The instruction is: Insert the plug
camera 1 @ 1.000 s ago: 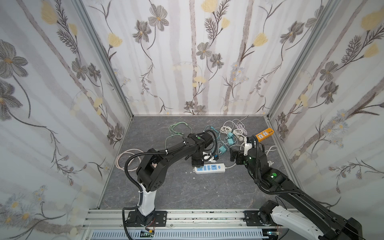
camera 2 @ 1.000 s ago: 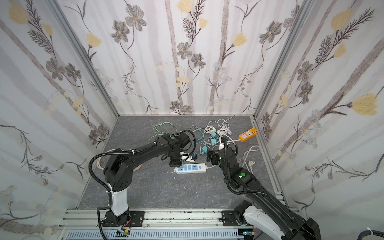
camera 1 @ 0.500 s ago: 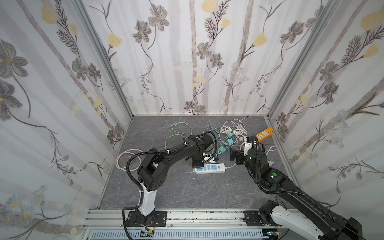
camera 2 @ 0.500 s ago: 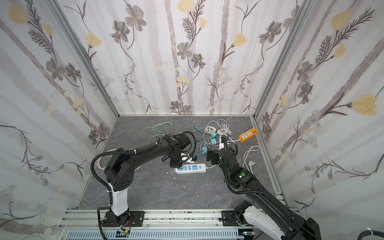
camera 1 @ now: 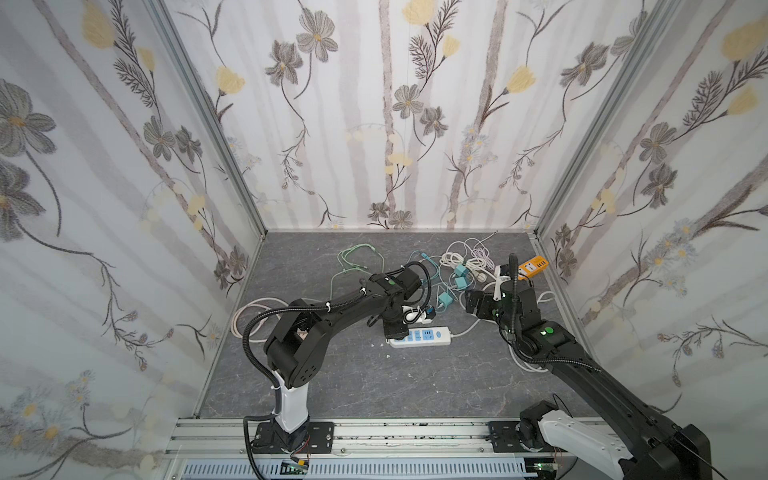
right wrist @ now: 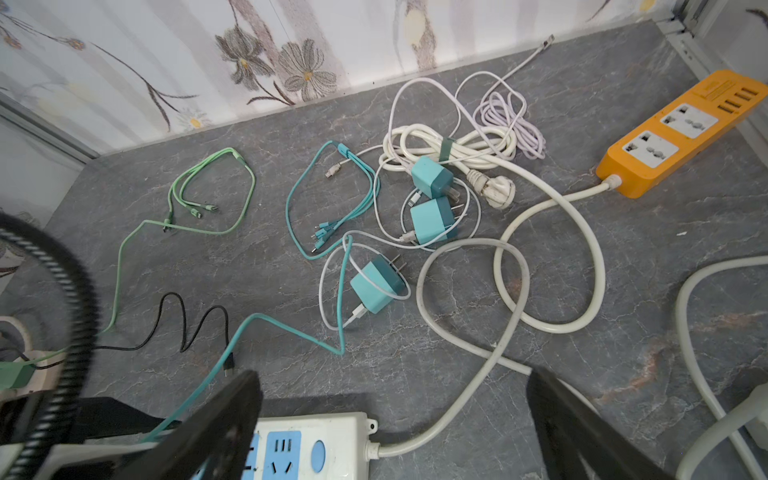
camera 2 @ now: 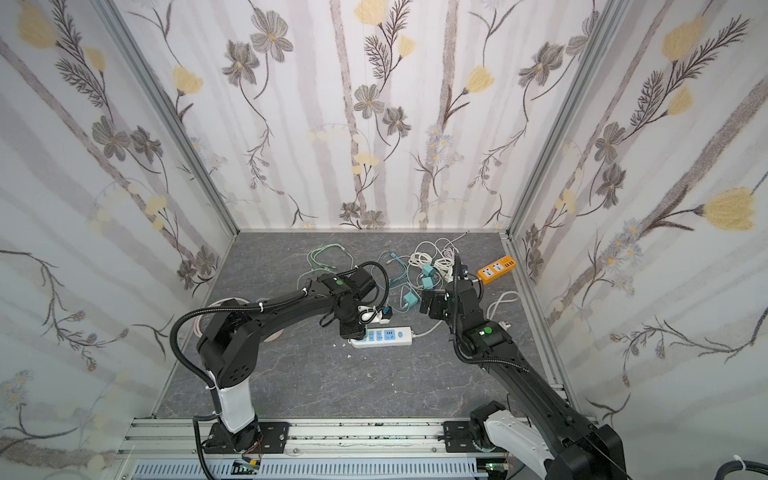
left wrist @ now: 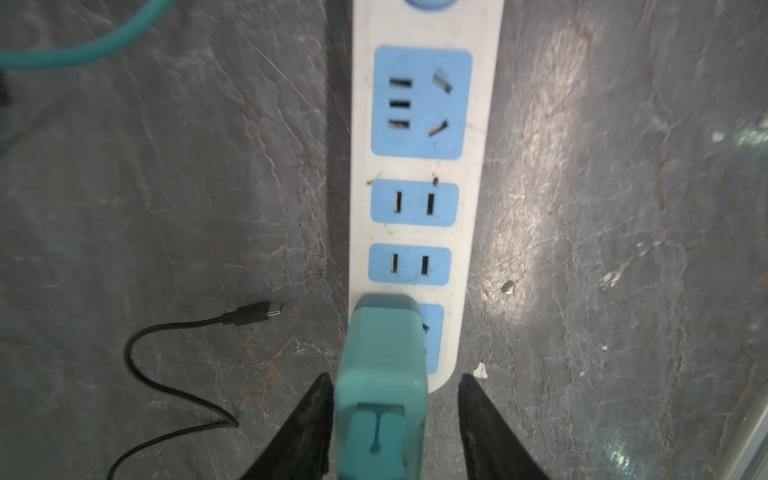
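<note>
Altogether four teal plugs [right wrist: 377,284], two power strips [left wrist: 415,170].

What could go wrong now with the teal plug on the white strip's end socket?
1. The teal plug sits off to one side of the end socket on the power strip, and its depth is hidden; it may not be fully in.
2. The left gripper has its jaws open but close beside the plug; pulling away crookedly could tip it.
3. The teal cable loops across the table near the arms; a snag might drag the plug.
</note>
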`<state>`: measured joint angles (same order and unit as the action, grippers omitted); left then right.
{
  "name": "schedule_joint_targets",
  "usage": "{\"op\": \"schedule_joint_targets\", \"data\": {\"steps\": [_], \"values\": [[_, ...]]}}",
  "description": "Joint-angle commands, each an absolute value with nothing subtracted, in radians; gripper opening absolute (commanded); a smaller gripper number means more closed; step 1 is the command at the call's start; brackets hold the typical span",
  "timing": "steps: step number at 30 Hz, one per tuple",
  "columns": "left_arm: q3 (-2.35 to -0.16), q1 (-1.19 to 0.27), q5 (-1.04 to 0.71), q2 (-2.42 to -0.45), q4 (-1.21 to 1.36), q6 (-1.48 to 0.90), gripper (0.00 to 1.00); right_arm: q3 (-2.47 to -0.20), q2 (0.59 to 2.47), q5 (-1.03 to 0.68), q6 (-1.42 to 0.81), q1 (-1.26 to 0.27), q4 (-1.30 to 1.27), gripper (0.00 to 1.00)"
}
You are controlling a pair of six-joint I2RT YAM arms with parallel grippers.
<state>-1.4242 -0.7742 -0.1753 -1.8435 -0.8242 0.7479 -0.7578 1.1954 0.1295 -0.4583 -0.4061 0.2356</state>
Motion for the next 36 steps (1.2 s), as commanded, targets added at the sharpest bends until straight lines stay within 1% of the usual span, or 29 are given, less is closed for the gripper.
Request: {"op": "schedule_joint_targets", "data": {"steps": [1,2,4,6,7,11,13,14,15,16,18,20,21,22,25,28,32,36], "values": [[-1.434,-0.761,-0.25,-1.786,-0.772,0.699,0.63,-0.803,1.269,-0.074,-0.508,-0.369,0.26,0.99],[-1.429,-0.758,-0.258,-1.765,-0.763,0.688,0.73,-0.814,1.299,-0.118,-0.517,-0.361,0.253,0.99],[-1.41,-0.749,-0.281,-1.724,-0.747,0.665,0.78,-0.839,1.361,-0.188,-0.521,-0.358,0.246,0.94],[-1.369,-0.736,-0.295,-1.664,-0.697,0.629,0.82,-0.872,1.432,-0.215,-0.532,-0.359,0.257,0.87],[-1.344,-0.729,-0.298,-1.631,-0.662,0.608,1.0,-0.882,1.462,-0.211,-0.548,-0.36,0.26,0.85],[-1.196,-0.684,-0.269,-1.46,-0.379,0.459,1.0,-0.928,1.615,-0.209,-0.574,-0.36,0.244,0.69],[-1.097,-0.665,-0.197,-1.377,-0.156,0.35,1.0,-0.987,1.699,-0.191,-0.581,-0.359,0.247,0.66],[-1.04,-0.654,-0.147,-1.337,-0.026,0.286,1.0,-1.001,1.728,-0.187,-0.584,-0.361,0.24,0.63],[-0.992,-0.642,-0.104,-1.304,0.085,0.223,1.0,-1.014,1.753,-0.185,-0.585,-0.363,0.231,0.62],[-0.965,-0.633,-0.074,-1.285,0.153,0.173,1.0,-1.023,1.77,-0.179,-0.587,-0.365,0.219,0.59],[-0.929,-0.616,-0.017,-1.264,0.233,0.09,1.0,-1.042,1.805,-0.158,-0.588,-0.367,0.201,0.43],[-0.93,-0.609,-0.001,-1.266,0.233,0.083,1.0,-1.069,1.83,-0.165,-0.584,-0.367,0.189,0.16],[-0.937,-0.609,0.008,-1.275,0.219,0.089,1.0,-1.092,1.839,-0.184,-0.574,-0.367,0.193,0.07],[-0.943,-0.608,0.016,-1.29,0.208,0.095,1.0,-1.114,1.841,-0.201,-0.565,-0.368,0.202,0.01],[-1.002,-0.607,0.058,-1.348,0.129,0.046,1.0,-1.152,1.79,-0.196,-0.529,-0.377,0.206,0.0],[-1.091,-0.587,0.013,-1.413,0.033,-0.022,1.0,-1.183,1.705,-0.216,-0.469,-0.379,0.185,0.0],[-1.172,-0.567,-0.094,-1.496,0.001,-0.043,1.0,-1.257,1.632,-0.319,-0.34,-0.383,0.183,0.0],[-1.234,-0.565,-0.082,-1.559,-0.014,0.009,1.0,-1.326,1.617,-0.433,-0.208,-0.386,0.215,0.0]]}}
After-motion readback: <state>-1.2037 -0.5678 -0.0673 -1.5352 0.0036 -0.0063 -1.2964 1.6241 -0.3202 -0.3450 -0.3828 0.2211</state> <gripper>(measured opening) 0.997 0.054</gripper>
